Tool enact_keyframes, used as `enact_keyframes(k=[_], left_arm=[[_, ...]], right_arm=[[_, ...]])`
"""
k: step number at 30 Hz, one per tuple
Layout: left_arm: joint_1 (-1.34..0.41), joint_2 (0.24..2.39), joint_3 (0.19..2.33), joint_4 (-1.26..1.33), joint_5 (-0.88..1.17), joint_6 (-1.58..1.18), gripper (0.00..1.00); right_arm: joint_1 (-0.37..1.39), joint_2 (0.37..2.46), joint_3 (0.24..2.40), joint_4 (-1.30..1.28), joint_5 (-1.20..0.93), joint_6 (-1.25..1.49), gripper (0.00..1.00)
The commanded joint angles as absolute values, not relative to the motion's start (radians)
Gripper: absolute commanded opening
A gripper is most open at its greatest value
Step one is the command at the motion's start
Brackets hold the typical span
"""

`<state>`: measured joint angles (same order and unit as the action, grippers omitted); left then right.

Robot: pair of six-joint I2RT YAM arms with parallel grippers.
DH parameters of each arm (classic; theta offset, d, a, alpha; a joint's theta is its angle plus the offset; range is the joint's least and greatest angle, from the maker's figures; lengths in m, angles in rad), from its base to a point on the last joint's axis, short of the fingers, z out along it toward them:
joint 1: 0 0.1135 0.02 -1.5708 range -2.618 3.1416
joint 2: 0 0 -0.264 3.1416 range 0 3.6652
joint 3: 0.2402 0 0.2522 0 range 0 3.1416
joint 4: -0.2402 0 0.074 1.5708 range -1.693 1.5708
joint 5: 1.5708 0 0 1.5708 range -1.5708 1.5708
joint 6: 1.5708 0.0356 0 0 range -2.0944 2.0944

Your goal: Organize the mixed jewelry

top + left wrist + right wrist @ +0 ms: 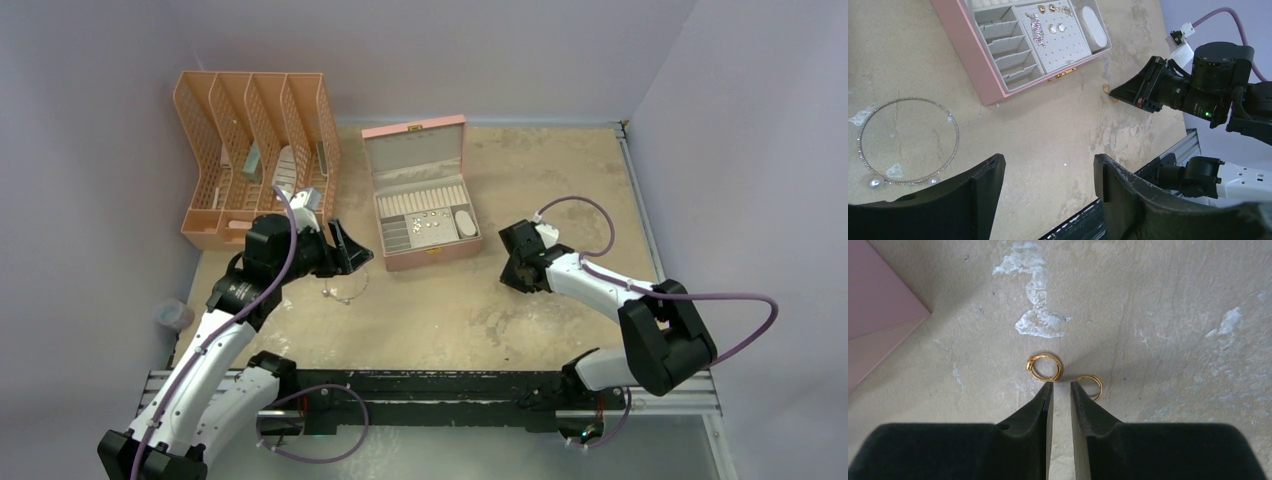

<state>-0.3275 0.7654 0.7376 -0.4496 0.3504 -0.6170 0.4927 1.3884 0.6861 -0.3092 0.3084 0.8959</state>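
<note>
A thin silver loop with two pearl-like ends lies flat on the table, left of the open pink jewelry box; the top view shows the loop just below my left gripper. That gripper hangs wide open over bare table with nothing in it. Two small gold rings lie side by side on the table right of the box. My right gripper points down with its tips just short of them, a narrow gap between the fingers and nothing in it. Earrings sit on the box's pad.
An orange slotted file organizer stands at the back left, close behind my left arm. A small jar sits at the table's left edge. The black mounting rail runs along the near edge. Purple walls enclose the table.
</note>
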Motion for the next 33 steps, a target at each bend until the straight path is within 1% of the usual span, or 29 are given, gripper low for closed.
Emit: enact_keyframes(k=[1,11,28,33], left_arm=[[-0.321,0.752,0.735,-0.412,0.334,-0.625,0.65],[-0.321,0.751,0.733,-0.413,0.334,-0.627,0.65],[-0.321,0.747,0.732,-0.414,0.330,-0.630,0.65],[-0.321,0.744,0.732,-0.416,0.328,-0.629,0.65]], right_arm=[[0.498,1.398,0.697,-0.329,0.286,0.894,0.21],[0.498,1.377,0.710,-0.386,0.343,0.911,0.22],[0.498,1.362,0.684,-0.370,0.251,0.918,0.25],[0.499,1.370,0.683,-0.369,0.239,0.922,0.20]])
